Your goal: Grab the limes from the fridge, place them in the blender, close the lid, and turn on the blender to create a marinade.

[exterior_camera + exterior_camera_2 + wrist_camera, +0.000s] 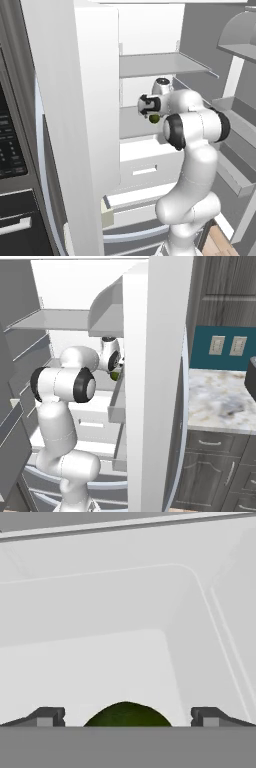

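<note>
The gripper [127,717] stands with its jaws spread wide, one dark fingertip [49,717] on each side of a lime [127,716], and neither tip touches the fruit; nothing is grasped. In the hand view the lime's dark green top bulges up midway between the two tips, its lower part hidden by the gripper's grey body, with the pale floor of the fridge [100,662] running away behind it to a rounded back corner and a grey shelf edge above.

In the left base view the white arm [192,165] rises in front of the fridge [150,30] and bends inward at its dark elbow joint, so that the hand reaches in over the middle shelf [135,125]. The lime [154,119] shows as a small green spot just below the hand, on or just above that shelf; from this angle I cannot tell whether it rests on it. Below the shelf sits the white drawer [145,167], and above the hand a grey upper shelf [160,64] spans the interior.

In the right base view the lime [115,376] peeks out beside the edge of the large white door [155,381], right at the hand. Beyond the door lies a marbled counter [220,398] against a teal wall with two outlets [227,346].
</note>
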Tool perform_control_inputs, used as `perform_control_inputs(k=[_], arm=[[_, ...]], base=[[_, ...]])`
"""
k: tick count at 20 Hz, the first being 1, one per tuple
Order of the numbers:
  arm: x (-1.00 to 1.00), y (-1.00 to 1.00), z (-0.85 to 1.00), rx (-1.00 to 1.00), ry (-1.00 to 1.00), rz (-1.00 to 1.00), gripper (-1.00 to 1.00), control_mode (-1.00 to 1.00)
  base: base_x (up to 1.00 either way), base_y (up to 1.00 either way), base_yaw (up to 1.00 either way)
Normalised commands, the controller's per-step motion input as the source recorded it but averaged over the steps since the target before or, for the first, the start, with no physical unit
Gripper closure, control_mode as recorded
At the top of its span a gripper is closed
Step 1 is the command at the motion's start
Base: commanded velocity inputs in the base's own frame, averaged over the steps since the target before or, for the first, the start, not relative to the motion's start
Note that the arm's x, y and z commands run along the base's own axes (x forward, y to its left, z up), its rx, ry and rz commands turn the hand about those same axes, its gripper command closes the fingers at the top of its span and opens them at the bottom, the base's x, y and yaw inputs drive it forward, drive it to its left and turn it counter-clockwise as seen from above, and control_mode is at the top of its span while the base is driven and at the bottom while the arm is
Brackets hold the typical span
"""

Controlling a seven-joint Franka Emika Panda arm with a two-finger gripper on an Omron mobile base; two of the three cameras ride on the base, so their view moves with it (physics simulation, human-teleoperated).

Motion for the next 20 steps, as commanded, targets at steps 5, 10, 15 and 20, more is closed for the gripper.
perform_control_inputs(k=[5,10,15,20], arm=[[0.0,0.0,-0.63,-0.01,0.01,0.0,-1.0,-1.0],[-0.13,0.0,-0.67,0.0,0.0,0.0,-1.0,-1.0],[-0.49,0.0,-0.55,0.0,-0.02,0.0,-1.0,-1.0],[-0.46,0.0,-0.43,0.0,-0.03,0.0,-1.0,-1.0]], base=[[0.0,0.0,0.0],[0.0,0.0,0.0],[0.0,0.0,0.0],[0.0,0.0,0.0]])
